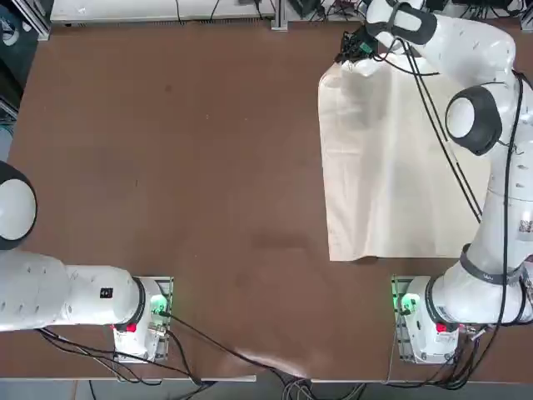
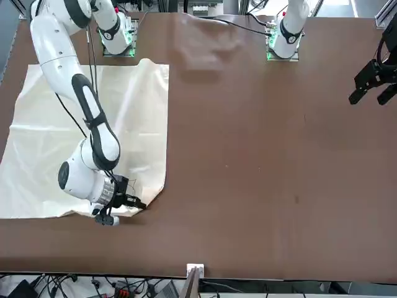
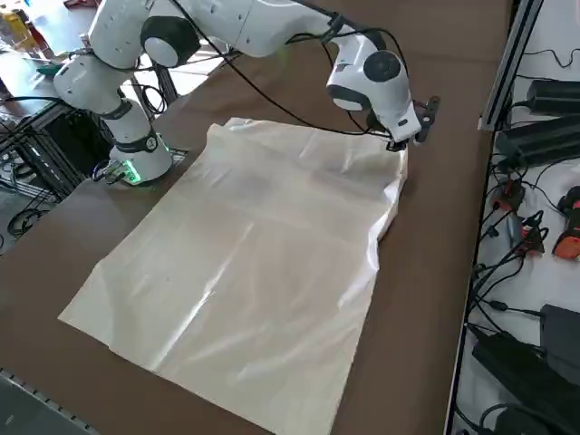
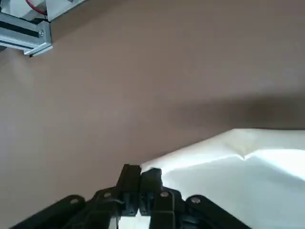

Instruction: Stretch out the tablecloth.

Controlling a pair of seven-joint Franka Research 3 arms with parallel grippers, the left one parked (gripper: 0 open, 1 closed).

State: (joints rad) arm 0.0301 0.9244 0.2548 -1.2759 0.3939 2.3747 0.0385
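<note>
The cream tablecloth (image 1: 391, 167) lies flat on the right part of the brown table, with faint creases. Its straight left edge runs from the far side towards my right base. My right gripper (image 1: 346, 52) sits low at the cloth's far left corner, and that corner is puckered up around it. In the wrist view the gripper (image 4: 140, 172) has its two black fingers pressed together over the edge of the tablecloth (image 4: 238, 176). From the front, the gripper (image 2: 138, 205) meets the tablecloth (image 2: 136, 112) at its rounded corner. The side view shows the gripper (image 3: 399, 143) pinching the tablecloth (image 3: 263, 245) there.
Bare brown table (image 1: 166, 167) stretches to the left of the cloth. My right base (image 1: 425, 321) stands just behind the cloth's near edge. An aluminium frame rail (image 4: 24, 36) runs past the table's far edge. Cables and devices (image 3: 535, 127) lie beyond the table's far edge.
</note>
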